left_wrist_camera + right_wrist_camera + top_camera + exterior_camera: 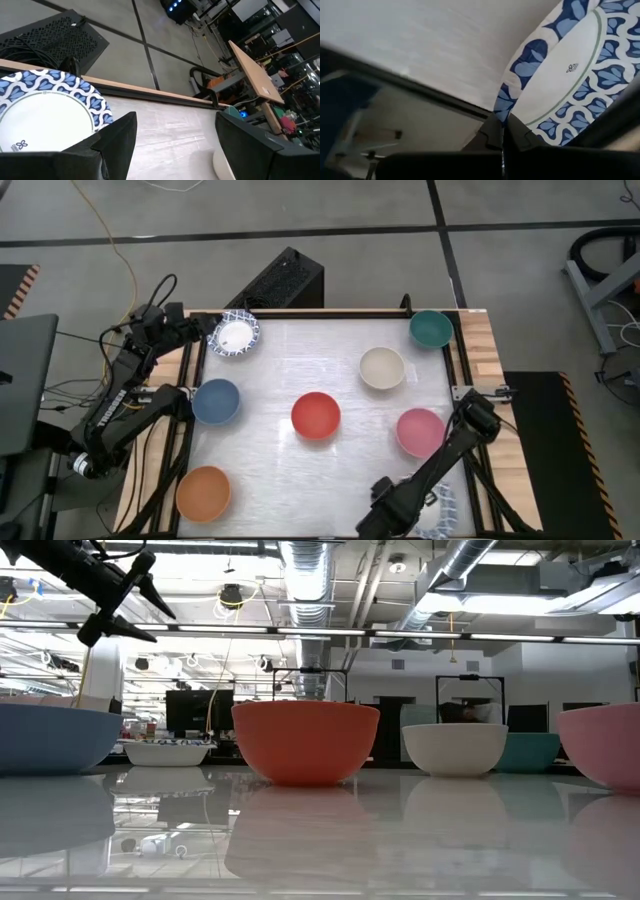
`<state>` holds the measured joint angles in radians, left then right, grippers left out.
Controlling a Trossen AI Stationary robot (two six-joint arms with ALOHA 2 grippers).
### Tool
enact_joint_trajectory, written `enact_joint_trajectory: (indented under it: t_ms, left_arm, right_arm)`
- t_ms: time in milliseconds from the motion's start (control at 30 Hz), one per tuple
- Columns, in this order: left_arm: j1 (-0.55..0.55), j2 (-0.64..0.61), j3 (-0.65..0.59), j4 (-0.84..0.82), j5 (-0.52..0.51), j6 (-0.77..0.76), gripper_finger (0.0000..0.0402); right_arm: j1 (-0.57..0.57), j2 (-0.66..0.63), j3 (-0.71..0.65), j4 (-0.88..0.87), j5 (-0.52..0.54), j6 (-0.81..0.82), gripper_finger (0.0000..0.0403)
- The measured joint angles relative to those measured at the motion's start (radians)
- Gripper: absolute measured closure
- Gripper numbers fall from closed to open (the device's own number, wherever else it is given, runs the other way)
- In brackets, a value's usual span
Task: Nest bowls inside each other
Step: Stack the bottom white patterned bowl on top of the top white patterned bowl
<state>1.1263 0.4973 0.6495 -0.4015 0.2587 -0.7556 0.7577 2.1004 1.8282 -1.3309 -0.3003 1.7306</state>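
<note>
Bowls all separate, nesting barely begun

Nesting is judged to be at its very start: no bowl is seen inside another. On the worktop (270, 370) seven bowls are spread well apart in the high view. A patterned bowl (236, 335) sits at about ten o'clock, a teal bowl (431, 328) at two o'clock, a cream bowl (382, 367) just inward of it, a red bowl (316, 415) near the centre, a blue bowl (216, 401) at nine o'clock, a pink bowl (420, 432) at four o'clock and an orange bowl (204, 492) at seven o'clock.

A second patterned bowl (570, 75) is found at the five o'clock edge, where it is pinched by its rim in the right end effector (502, 132), whose fingers are pressed together on it. The first pick is thus judged to be in hand, though no lift can be confirmed.

The left end effector (175, 145) is held with fingers spread beside the ten o'clock patterned bowl, gripping nothing.

Every bowl is still to be stacked.
</note>
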Motion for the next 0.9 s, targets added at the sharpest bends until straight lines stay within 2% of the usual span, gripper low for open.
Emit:
enact_joint_trajectory:
  t_ms: [167, 333, 400, 500, 600, 833, 900]
  left_arm:
    - [0.0, 0.0, 0.0, -0.006, 0.041, 0.0, 0.0144]
    - [0.0, 0.0, 0.0, -0.006, 0.126, 0.028, 0.0144]
    - [0.0, 0.0, 0.0, -0.006, 0.173, 0.045, 0.0144]
    - [0.0, 0.0, 0.0, -0.004, 0.236, 0.052, 0.0144]
    - [0.0, 0.0, 0.0, -0.001, 0.274, 0.055, 0.0144]
    - [0.0, 0.0, 0.0, 0.003, 0.313, 0.095, 0.0144]
    - [0.0, 0.0, 0.0, 0.003, 0.321, 0.081, 0.0144]
  right_arm:
    - [-0.037, -0.004, 0.165, -0.038, 0.141, -0.229, 0.0397]
    - [-0.121, -0.006, 0.334, -0.218, 0.311, -0.498, 0.0397]
    - [-0.173, -0.009, 0.38, -0.24, 0.383, -0.608, 0.0397]
    - [-0.257, -0.033, 0.406, -0.227, 0.47, -0.81, 0.0397]
    - [-0.345, -0.054, 0.415, -0.241, 0.502, -1.018, 0.0397]
    - [-0.574, -0.071, 0.414, -0.213, 0.576, -1.533, 0.0397]
    - [-0.625, -0.07, 0.414, -0.19, 0.627, -1.693, 0.0397]
